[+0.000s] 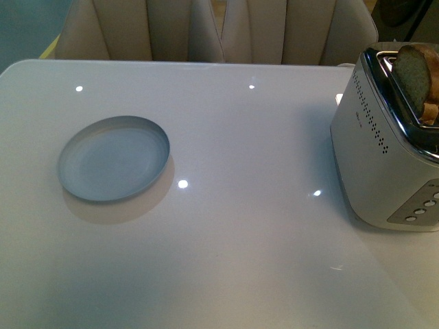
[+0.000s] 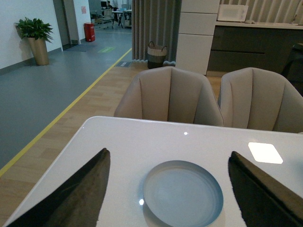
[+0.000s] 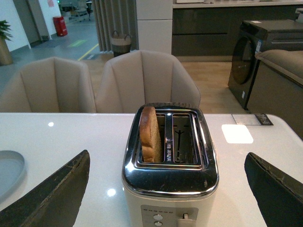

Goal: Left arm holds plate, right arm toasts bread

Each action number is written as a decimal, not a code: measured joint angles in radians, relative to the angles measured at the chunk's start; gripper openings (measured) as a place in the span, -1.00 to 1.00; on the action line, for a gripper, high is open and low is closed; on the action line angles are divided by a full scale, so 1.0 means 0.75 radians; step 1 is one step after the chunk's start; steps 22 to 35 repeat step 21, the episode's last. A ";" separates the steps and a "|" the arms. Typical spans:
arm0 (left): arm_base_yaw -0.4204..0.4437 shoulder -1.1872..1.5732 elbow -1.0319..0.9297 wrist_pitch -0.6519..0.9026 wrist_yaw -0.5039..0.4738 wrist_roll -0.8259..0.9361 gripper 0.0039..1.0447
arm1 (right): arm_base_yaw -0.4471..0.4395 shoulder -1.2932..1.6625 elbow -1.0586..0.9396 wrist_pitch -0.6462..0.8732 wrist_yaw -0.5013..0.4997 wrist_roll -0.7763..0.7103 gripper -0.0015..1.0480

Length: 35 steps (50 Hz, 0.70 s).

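Bread (image 3: 150, 135) stands upright in one slot of the toaster (image 3: 170, 163), at three o'clock on the table (image 1: 240, 205); the plate (image 1: 114, 166) lies empty at nine o'clock. Both grippers hang wide open, holding nothing. The right gripper (image 3: 165, 189) should probably centre over the slice and pinch its crust squarely; the left gripper (image 2: 165, 189) should close on the plate's rim.

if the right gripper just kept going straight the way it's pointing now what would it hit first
Most likely nothing on the table: the right gripper points level and would pass over the toaster, with the bread standing in one slot, towards the cabinets beyond. How far off they are cannot be told.
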 joint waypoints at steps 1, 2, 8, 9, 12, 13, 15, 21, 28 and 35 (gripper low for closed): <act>0.000 0.000 0.000 0.000 0.000 0.000 0.66 | 0.000 0.000 0.000 0.000 0.000 0.000 0.83; 0.000 0.000 0.000 0.000 0.000 0.000 0.73 | 0.000 0.000 0.000 0.000 0.000 0.001 0.83; 0.000 0.000 0.000 0.000 0.000 0.002 0.87 | -0.001 0.000 0.000 0.000 0.000 0.001 0.83; 0.000 0.000 0.000 0.000 0.000 0.002 0.87 | 0.000 0.000 0.000 0.000 0.000 0.000 0.83; 0.000 0.000 0.000 0.000 0.000 0.002 0.87 | 0.000 0.000 0.000 0.000 0.000 0.000 0.83; 0.000 0.000 0.000 0.000 0.000 0.002 0.87 | 0.000 0.000 0.000 0.000 0.000 0.000 0.83; 0.000 0.000 0.000 0.000 0.000 0.002 0.87 | 0.000 0.000 0.000 0.000 0.001 0.000 0.83; 0.000 0.000 0.000 0.000 0.000 0.002 0.87 | 0.000 0.000 0.000 0.000 0.000 0.001 0.83; 0.000 0.000 0.000 0.000 0.000 0.002 0.87 | 0.000 0.000 0.000 0.000 0.000 0.001 0.83; 0.000 0.000 0.000 0.000 0.000 0.002 0.87 | 0.000 0.000 0.000 0.000 0.000 0.001 0.83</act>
